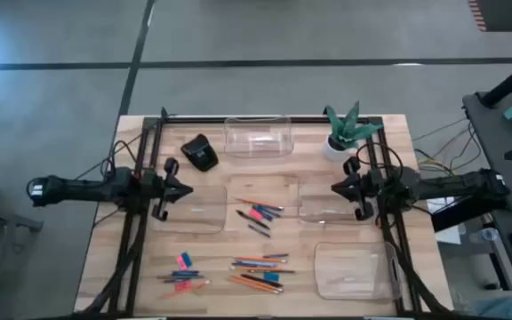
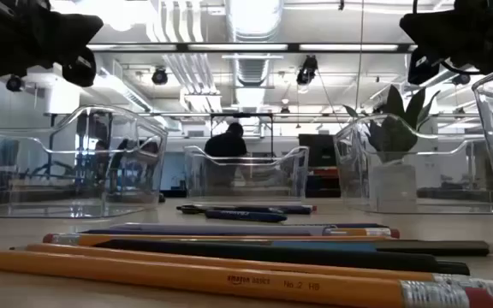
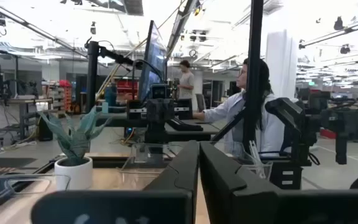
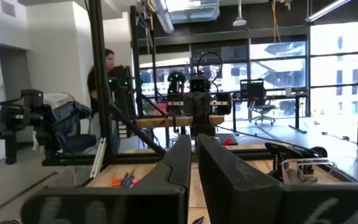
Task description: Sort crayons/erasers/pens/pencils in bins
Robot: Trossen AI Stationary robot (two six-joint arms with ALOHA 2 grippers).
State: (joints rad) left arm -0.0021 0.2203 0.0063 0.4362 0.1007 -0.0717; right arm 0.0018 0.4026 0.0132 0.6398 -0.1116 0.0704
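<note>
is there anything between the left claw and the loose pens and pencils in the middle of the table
Nothing solid blocks it. The left claw, shut, hovers over the edge of a clear shallow plastic bin; the central cluster of pens, pencils and pink erasers lies just beyond that bin's far rim on bare wood. The black lump-shaped object sits off to the side.

From overhead, the sticks [image 1: 258, 271] on the tabletop [image 1: 212, 258] are too small to sort into pens, pencils or crayons. In the low view the nearest pencil [image 2: 229, 275] is cut off at the left edge, and both arms are cropped at the top. Beyond the bins [image 2: 62, 162], a person [image 2: 227, 145] shows only as a dark outline.
</note>
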